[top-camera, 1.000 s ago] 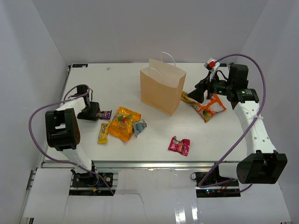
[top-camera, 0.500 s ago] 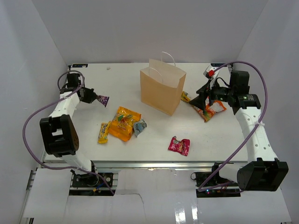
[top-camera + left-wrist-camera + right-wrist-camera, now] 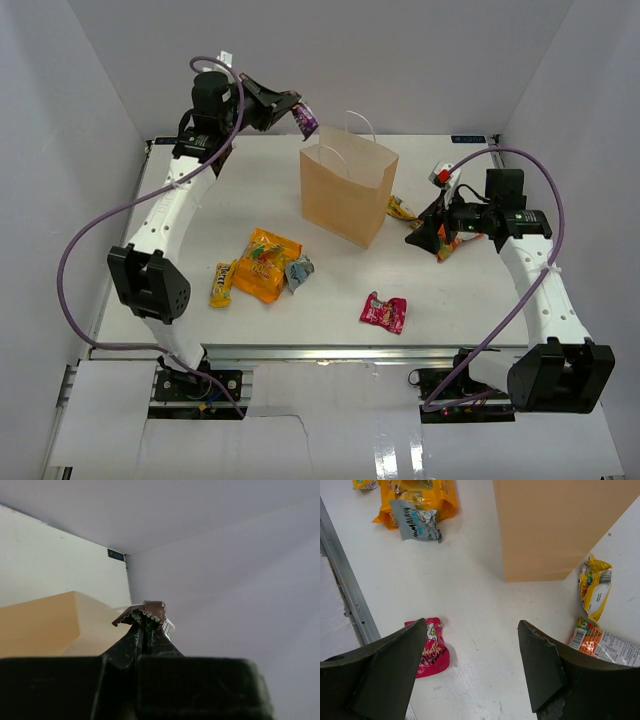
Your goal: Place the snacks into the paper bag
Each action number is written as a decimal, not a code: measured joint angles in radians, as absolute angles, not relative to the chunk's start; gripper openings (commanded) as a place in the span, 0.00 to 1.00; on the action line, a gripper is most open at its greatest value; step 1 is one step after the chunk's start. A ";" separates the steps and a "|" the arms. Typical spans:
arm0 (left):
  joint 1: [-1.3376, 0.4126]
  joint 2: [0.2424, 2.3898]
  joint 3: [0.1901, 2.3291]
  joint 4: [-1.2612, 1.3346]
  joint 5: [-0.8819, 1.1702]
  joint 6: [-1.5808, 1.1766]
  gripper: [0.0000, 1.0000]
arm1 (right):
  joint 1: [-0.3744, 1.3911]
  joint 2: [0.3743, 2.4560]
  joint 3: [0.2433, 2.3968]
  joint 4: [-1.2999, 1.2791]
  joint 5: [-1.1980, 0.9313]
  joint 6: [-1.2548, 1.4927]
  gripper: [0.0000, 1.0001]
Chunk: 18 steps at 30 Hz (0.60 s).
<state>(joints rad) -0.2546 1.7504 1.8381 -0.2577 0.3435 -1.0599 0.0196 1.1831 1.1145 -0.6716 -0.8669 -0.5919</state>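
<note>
The tan paper bag (image 3: 348,190) stands upright at the table's back middle. My left gripper (image 3: 290,108) is raised high, just left of the bag's open top, and is shut on a purple wrapper (image 3: 307,120); the left wrist view shows the wrapper's crimped edge (image 3: 145,612) pinched between the shut fingers, with the bag (image 3: 50,625) below. My right gripper (image 3: 418,232) hangs open and empty over the table (image 3: 472,625), right of the bag. Orange bags (image 3: 266,262), a yellow bar (image 3: 221,284), a grey-blue pack (image 3: 298,269) and a red pack (image 3: 384,312) lie on the table.
A yellow packet (image 3: 594,587) and an orange pack (image 3: 607,647) lie by the bag's right side, near my right gripper. White walls enclose the table on the left, right and back. A metal rail (image 3: 300,352) runs along the near edge.
My left gripper shut on the purple wrapper at the table's left, then carried it up and right to beside the bag's top. The right gripper shifted slightly nearer, staying open.
</note>
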 measured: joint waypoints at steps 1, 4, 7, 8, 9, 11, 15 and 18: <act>-0.270 1.776 1.876 -0.254 0.344 -1.058 0.02 | 0.020 1.180 1.110 -0.678 -0.867 -0.594 0.79; -0.304 1.859 1.985 -0.248 0.345 -1.058 0.03 | 0.020 1.169 1.096 -0.686 -0.867 -0.604 0.79; -0.334 1.940 2.063 -0.248 0.344 -1.058 0.05 | 0.020 1.158 1.085 -0.691 -0.868 -0.612 0.79; -0.343 1.963 2.078 -0.247 0.344 -1.058 0.06 | 0.020 1.153 1.081 -0.696 -0.867 -0.615 0.79; -0.353 1.981 2.085 -0.247 0.342 -1.058 0.09 | 0.020 1.151 1.080 -0.704 -0.869 -0.620 0.79; -0.377 2.008 2.085 -0.256 0.342 -1.053 0.14 | 0.020 1.148 1.077 -0.713 -0.876 -0.643 0.80; -0.422 2.028 2.068 -0.273 0.341 -1.036 0.33 | 0.022 1.147 1.074 -0.820 -0.933 -0.794 0.81; -0.446 2.027 2.067 -0.277 0.345 -1.021 0.50 | 0.059 1.144 1.054 -0.914 -0.948 -0.939 0.82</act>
<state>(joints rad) -0.4461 2.0274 2.0670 -0.2771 0.3454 -1.0210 0.0589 1.1442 1.0542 -0.9142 -0.9478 -0.9386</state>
